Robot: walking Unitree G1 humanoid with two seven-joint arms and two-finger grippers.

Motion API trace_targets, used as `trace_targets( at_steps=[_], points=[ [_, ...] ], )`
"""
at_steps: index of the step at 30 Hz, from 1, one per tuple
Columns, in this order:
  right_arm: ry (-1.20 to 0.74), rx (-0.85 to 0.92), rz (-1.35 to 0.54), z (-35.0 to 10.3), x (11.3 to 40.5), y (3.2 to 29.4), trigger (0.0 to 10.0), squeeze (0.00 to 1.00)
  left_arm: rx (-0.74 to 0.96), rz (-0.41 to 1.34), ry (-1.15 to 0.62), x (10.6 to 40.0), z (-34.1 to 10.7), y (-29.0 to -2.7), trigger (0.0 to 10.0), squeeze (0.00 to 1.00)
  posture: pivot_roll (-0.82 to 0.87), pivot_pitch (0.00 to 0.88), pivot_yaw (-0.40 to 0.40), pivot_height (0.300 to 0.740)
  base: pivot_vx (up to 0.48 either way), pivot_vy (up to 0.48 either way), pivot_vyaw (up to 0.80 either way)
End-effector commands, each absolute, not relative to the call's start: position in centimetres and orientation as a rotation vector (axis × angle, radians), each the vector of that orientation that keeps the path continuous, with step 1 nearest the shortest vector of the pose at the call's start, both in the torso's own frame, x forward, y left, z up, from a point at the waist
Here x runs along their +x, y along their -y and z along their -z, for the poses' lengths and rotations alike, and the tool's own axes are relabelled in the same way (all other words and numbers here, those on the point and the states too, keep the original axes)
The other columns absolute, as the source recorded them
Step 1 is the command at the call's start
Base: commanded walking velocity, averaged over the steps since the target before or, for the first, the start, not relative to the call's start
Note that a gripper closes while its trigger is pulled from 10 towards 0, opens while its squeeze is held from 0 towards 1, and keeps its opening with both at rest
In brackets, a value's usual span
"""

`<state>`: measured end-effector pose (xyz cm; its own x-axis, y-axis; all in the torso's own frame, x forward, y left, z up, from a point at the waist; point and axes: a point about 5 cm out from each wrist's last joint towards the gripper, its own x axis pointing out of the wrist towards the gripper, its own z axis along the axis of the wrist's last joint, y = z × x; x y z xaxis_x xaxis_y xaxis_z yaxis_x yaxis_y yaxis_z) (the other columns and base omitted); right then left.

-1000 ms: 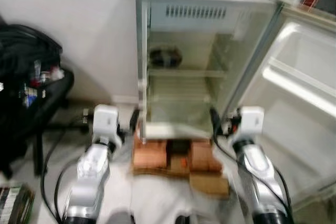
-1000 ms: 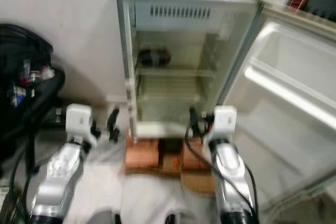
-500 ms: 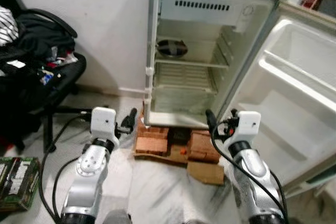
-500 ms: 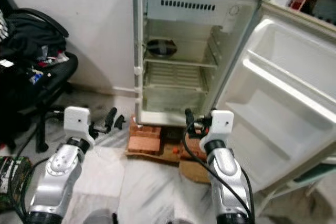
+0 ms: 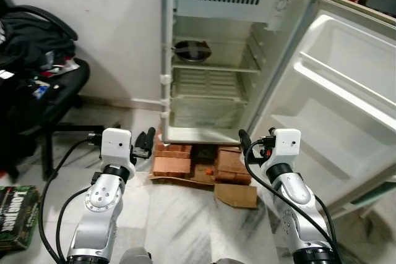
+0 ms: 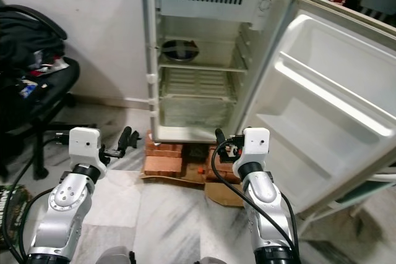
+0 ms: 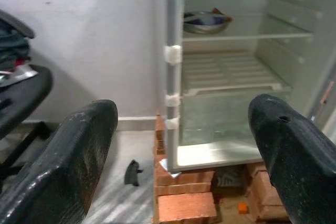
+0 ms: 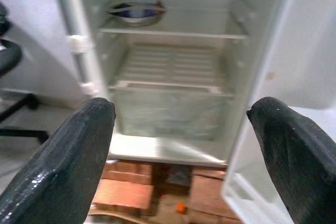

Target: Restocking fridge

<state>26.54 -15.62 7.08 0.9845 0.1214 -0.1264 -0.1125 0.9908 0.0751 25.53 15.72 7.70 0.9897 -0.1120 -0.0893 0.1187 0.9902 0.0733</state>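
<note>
White fridge, orange-red bricks, black chair, grey-veined marble floor

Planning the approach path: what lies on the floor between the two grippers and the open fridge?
Stacked bricks and flattened cardboard under the fridge, seen in the left eye view.

Glossy white plastic fridge liner, shiny metal bowl, rough bricks, polished marble floor

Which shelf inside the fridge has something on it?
The top shelf: a bowl sits at its left end. The lower shelf is bare.
</note>
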Motion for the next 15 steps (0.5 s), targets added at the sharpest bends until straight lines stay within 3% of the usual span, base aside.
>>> trace_targets(
  at_steps=[1,15],
  points=[
    [-0.15,0.032,-0.091,-6.59,26.33,16.37,10.0,0.0,0.079,0.134,-0.067,25.47,-8.08,-15.09,10.0,0.0,0.06,0.008,-0.08,0.74,0.0,-0.431,0.0],
    [-0.139,0.028,-0.125,-6.61,26.23,16.08,10.0,0.0,0.088,0.154,-0.066,25.51,-8.07,-14.82,10.0,0.0,0.06,0.01,-0.077,0.74,0.0,-0.435,0.0]
  ],
)
